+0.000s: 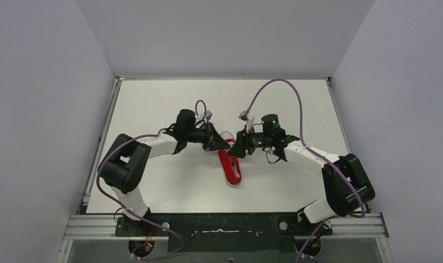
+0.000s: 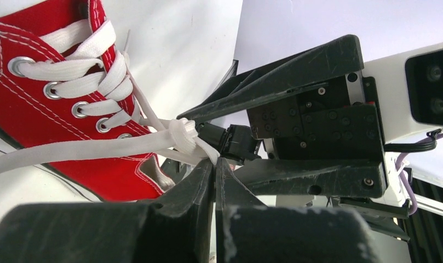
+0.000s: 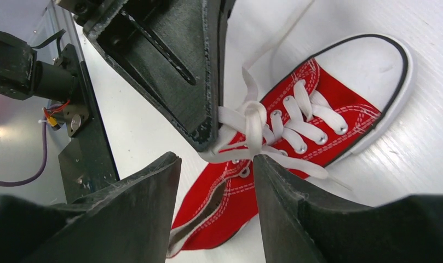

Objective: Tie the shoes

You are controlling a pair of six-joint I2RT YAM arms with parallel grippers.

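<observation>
The red sneaker [image 1: 230,167] lies on the white table between both arms, its toe away from the arms' bases. Its white laces are crossed into a knot [image 3: 254,118] above the eyelets, and the knot also shows in the left wrist view [image 2: 183,134]. My left gripper [image 2: 215,164] is shut and pinches a lace strand right beside the knot; the shoe [image 2: 33,109] lies beneath it. My right gripper [image 3: 216,164] is open, its jaws either side of the shoe's [image 3: 317,104] opening, just below the knot and holding nothing. Both grippers [image 1: 225,143] [image 1: 235,149] meet tip to tip over the shoe.
The white table [image 1: 153,104] has a raised rail along its left edge [image 1: 101,148] and grey walls on three sides. Purple cables [image 1: 285,87] loop above the right arm. The black base frame [image 1: 224,224] lies at the near edge.
</observation>
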